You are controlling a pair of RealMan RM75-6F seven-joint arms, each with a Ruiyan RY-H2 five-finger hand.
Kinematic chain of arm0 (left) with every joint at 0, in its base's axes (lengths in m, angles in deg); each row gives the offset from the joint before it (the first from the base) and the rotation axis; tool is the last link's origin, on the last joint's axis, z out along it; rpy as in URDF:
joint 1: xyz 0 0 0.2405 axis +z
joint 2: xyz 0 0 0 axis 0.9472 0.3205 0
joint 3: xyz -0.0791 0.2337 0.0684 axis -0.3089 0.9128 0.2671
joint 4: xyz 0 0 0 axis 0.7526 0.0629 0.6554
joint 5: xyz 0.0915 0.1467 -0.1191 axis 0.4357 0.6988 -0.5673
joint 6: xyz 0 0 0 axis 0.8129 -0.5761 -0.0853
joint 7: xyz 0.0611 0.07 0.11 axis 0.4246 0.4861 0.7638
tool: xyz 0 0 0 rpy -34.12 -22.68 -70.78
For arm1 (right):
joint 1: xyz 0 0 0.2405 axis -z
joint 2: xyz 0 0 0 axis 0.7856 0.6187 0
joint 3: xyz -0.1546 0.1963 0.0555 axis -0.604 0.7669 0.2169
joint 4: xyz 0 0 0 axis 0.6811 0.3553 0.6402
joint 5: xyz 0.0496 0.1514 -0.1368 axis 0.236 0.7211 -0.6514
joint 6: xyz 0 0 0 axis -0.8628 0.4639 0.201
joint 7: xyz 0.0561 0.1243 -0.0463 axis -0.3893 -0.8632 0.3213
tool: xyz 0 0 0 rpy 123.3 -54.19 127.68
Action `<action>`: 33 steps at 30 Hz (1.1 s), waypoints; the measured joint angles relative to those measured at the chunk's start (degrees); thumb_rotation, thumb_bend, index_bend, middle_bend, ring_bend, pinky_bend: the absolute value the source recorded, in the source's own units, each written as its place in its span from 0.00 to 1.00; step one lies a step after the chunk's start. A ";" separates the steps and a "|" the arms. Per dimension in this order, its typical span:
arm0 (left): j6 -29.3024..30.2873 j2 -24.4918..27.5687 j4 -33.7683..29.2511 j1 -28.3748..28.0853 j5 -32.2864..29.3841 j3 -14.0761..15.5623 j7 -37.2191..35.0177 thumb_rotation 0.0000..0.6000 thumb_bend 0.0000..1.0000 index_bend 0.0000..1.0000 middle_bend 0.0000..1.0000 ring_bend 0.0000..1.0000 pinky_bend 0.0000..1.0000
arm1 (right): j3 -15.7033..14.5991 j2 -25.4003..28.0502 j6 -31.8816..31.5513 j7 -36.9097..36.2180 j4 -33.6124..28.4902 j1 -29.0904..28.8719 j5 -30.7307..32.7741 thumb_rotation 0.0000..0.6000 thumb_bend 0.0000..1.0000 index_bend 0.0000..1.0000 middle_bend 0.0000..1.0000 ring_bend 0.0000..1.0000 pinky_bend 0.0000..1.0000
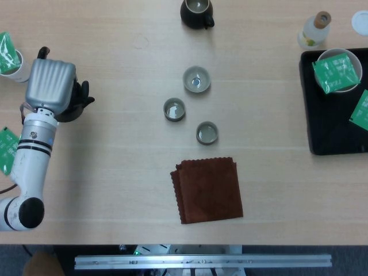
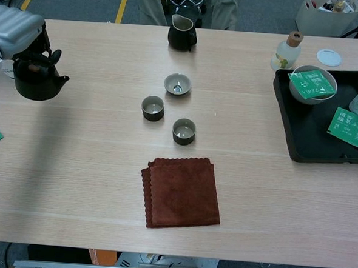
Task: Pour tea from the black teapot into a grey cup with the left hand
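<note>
From the head view, the left hand (image 1: 54, 86) is seen closed over the round black teapot (image 1: 72, 109) at the far left of the pale wooden table (image 1: 115, 172); whether the handle is truly gripped cannot be told, as the hand's silver shell hides it. The teapot should be lifted level and carried right to the three grey ceramic cups (image 1: 174, 109).

In the chest view, the teapot (image 2: 36, 83) stands well apart from the cups (image 2: 152, 107). The right hand is not shown. Grey floor lies beyond the table.
</note>
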 measured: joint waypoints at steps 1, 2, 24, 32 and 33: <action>0.12 0.07 -0.60 0.06 0.28 -0.04 0.12 0.60 0.46 1.00 1.00 0.96 0.20 | 0.00 -0.03 0.09 0.06 -0.03 -0.06 -0.04 1.00 0.07 0.22 0.31 0.18 0.23; 0.21 0.11 -1.07 0.09 0.48 -0.09 0.29 0.60 0.46 1.00 1.00 0.96 0.20 | -0.01 -0.05 0.17 0.10 -0.05 -0.12 -0.07 1.00 0.07 0.22 0.31 0.18 0.23; 0.55 -6.36 -5.60 -3.66 0.58 -2.22 9.31 0.67 0.46 1.00 1.00 0.96 0.20 | -0.65 0.03 -0.18 -0.74 0.29 0.18 -1.05 1.00 0.07 0.22 0.31 0.18 0.23; -1.12 -10.44 -2.58 -6.03 -0.93 -3.17 11.12 0.69 0.46 1.00 1.00 0.96 0.20 | -0.81 0.07 -0.18 -1.30 0.76 0.29 -1.14 1.00 0.07 0.22 0.31 0.18 0.23; -1.38 -10.94 -2.13 -6.35 -1.06 -3.29 11.28 0.70 0.46 1.00 1.00 0.96 0.20 | -0.82 0.09 -0.21 -1.33 0.78 0.32 -1.12 1.00 0.07 0.22 0.31 0.18 0.23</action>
